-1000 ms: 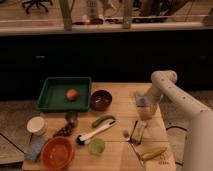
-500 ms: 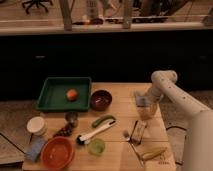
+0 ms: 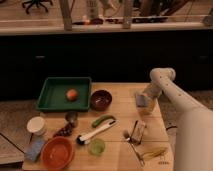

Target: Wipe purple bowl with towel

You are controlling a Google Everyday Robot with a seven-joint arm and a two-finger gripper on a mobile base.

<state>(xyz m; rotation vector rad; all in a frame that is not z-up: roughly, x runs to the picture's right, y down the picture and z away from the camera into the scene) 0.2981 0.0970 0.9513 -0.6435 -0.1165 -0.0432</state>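
The purple bowl [image 3: 101, 100] is dark and round and stands on the wooden table [image 3: 120, 92], just right of the green tray. My gripper [image 3: 142, 101] hangs at the end of the white arm near the table's right edge, about a bowl's width to the right of the bowl and apart from it. A pale patch shows at the gripper; I cannot tell whether it is a towel. A bluish folded cloth or sponge [image 3: 35, 148] lies at the table's front left corner.
A green tray [image 3: 52, 100] holds an orange fruit [image 3: 72, 94]. In front are a white cup [image 3: 36, 125], an orange bowl [image 3: 57, 152], a green cup [image 3: 96, 146], a white-handled brush [image 3: 95, 132], a green item [image 3: 103, 120], a shiny packet [image 3: 137, 132] and a yellow utensil [image 3: 152, 154].
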